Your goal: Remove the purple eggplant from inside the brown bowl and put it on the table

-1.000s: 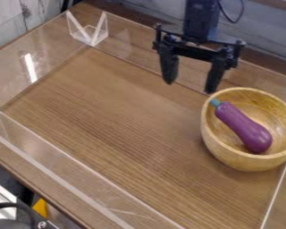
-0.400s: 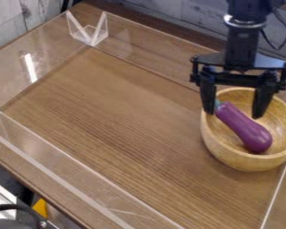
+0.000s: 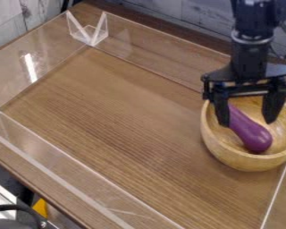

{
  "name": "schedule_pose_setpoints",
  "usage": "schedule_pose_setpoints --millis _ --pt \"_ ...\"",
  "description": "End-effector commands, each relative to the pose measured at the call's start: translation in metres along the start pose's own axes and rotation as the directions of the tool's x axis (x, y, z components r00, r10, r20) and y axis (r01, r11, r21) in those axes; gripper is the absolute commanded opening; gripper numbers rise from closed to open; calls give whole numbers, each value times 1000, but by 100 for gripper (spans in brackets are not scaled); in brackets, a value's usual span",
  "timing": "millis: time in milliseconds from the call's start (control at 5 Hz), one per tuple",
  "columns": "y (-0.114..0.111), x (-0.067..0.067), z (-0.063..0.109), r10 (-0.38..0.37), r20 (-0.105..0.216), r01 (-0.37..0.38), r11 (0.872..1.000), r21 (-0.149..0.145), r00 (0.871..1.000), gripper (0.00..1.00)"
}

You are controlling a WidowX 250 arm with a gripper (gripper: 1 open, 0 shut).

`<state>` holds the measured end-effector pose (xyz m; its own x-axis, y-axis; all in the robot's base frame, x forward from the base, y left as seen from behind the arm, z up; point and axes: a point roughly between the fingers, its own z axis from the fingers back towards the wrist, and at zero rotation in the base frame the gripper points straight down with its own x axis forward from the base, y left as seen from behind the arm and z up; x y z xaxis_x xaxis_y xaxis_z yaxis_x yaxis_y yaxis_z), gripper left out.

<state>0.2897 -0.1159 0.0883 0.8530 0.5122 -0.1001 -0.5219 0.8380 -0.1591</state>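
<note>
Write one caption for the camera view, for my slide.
Open tool above the purple eggplant lying in the brown bowl.

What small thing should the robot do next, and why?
Probably lower the gripper a little into the bowl, one finger on each side of the eggplant. Its fingers are spread wide, over the bowl, and the eggplant lies in there, not yet gripped.

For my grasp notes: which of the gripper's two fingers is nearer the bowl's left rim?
The finger on the picture's left; the other hangs farther right, beyond the purple eggplant.
</note>
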Motion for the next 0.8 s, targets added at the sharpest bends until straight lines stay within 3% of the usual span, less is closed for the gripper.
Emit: schedule_pose_setpoints --millis 0,600 --pt "-11 4 0 73 37 -71 996 -54 997 100" --pt "-23 17 -28 161 86 -158 987 -43 983 100"
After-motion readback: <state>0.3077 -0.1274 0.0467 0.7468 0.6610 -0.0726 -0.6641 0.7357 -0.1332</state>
